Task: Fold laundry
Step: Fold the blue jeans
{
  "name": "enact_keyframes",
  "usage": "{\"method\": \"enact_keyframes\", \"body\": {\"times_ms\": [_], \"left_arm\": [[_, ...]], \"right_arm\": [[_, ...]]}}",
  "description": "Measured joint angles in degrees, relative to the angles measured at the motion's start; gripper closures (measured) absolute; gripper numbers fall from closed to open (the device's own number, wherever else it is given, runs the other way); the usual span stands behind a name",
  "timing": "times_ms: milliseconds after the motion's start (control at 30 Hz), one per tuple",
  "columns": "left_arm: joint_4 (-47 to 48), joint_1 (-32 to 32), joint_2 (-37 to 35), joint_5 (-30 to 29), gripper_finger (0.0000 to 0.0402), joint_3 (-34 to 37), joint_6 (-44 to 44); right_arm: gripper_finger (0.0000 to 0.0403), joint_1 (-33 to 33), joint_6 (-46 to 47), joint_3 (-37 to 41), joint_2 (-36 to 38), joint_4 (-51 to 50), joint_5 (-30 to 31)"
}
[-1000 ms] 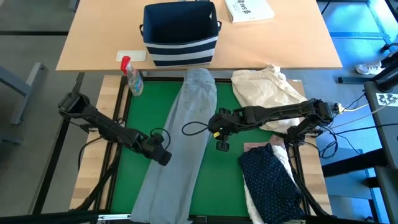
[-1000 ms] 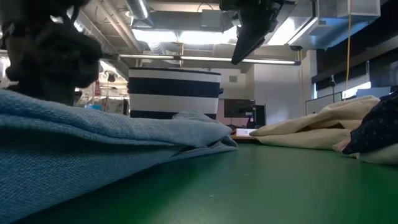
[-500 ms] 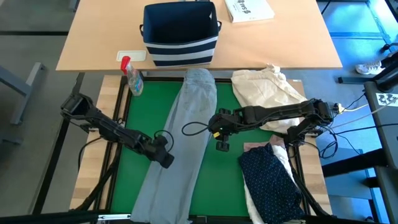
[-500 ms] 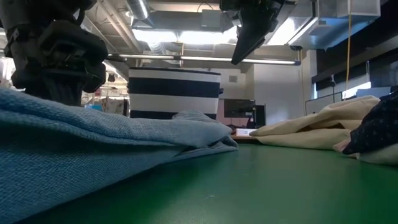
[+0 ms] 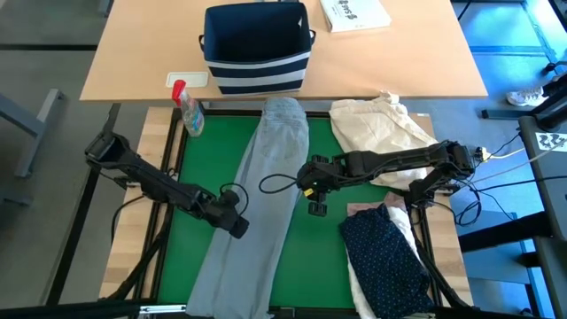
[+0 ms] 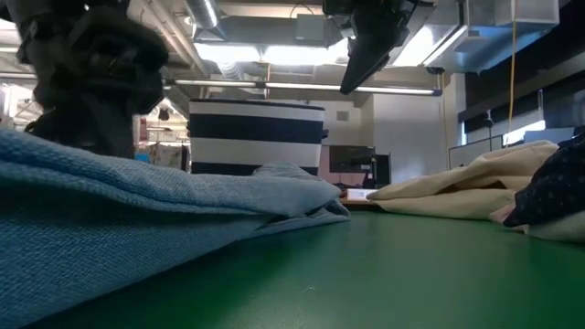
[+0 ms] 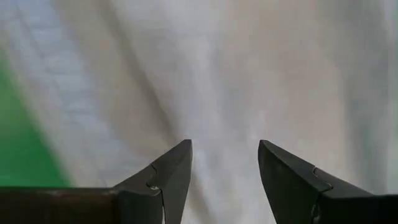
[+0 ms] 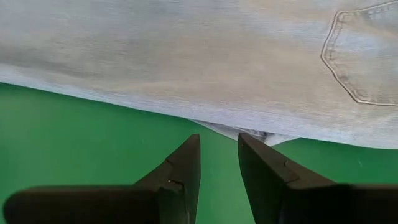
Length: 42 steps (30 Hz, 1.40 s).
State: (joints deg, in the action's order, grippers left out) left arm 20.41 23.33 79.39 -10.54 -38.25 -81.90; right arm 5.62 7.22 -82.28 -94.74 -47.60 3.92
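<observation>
The left gripper (image 5: 237,225) hovered over the left edge of the jeans (image 5: 257,213), fingers (image 7: 166,177) parted, holding nothing. The right gripper (image 5: 316,207) hung above bare green mat just beside the jeans' right edge, fingers (image 8: 180,171) slightly apart and empty. The jeans were soft pale denim, laid lengthwise down the worktop (image 5: 319,257), with a stitched pocket (image 8: 364,56). A dotted shirt (image 5: 390,257) lay crumpled on the right. Open mat lay between the two garments.
</observation>
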Motion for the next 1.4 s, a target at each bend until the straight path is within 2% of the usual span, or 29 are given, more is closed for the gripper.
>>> {"method": "enact_keyframes", "body": {"times_ms": [367, 533, 700, 933, 1067, 1267, 1400], "left_arm": [[-1.9, 0.1, 5.4, 3.0, 0.0223, 1.1, 0.0], [-4.3, 0.1, 5.4, 3.4, 0.0231, 1.1, 1.6], [-3.9, 0.1, 4.0, 4.1, 0.0271, 0.9, 3.1], [-1.7, -0.1, 4.0, 6.0, 0.0349, 0.9, 6.6], [0.0, -0.1, 2.1, 8.5, 0.0394, 0.9, 7.4], [4.2, -0.1, -2.8, 9.2, 0.0398, 0.9, 7.1], [7.1, -0.1, -5.4, 9.3, 0.0398, 0.9, 7.0]], "right_arm": [[0.0297, 0.0, -0.1, 0.0, 0.0, -0.4, 0.0], [0.0297, 0.0, -0.1, 0.0, 0.0, -0.5, 0.0], [0.0297, 0.0, -0.1, 0.0, 0.0, -0.5, 0.0], [0.0297, 0.0, -0.1, 0.4, 0.0, 0.3, -0.4], [0.0297, 0.0, 2.2, 5.8, 0.0, 5.7, -3.4], [0.0297, 0.0, 9.1, 19.2, 0.0, 21.4, -3.3], [0.0297, 0.0, 10.4, 27.5, -0.6, 35.2, -2.0]]}}
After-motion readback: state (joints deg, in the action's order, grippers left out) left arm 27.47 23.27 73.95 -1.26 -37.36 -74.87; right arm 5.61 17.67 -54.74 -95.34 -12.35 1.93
